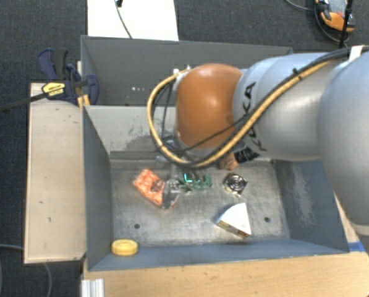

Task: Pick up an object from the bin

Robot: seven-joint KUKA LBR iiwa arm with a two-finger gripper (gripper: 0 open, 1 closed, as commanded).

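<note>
My gripper [170, 197] reaches down under the orange wrist cover to the bin floor left of centre. Its dark fingertips stand right beside an orange crumpled packet [148, 186], touching its right edge. A small green item [199, 182] lies just right of the gripper. Further right sits a shiny metal piece [235, 183]. A white wedge-shaped block [235, 220] with a tan edge lies nearer the front.
A yellow round cap [125, 247] rests in the front left corner of the bin. The arm and its orange cover hang over the back middle of the bin and hide what is beneath them.
</note>
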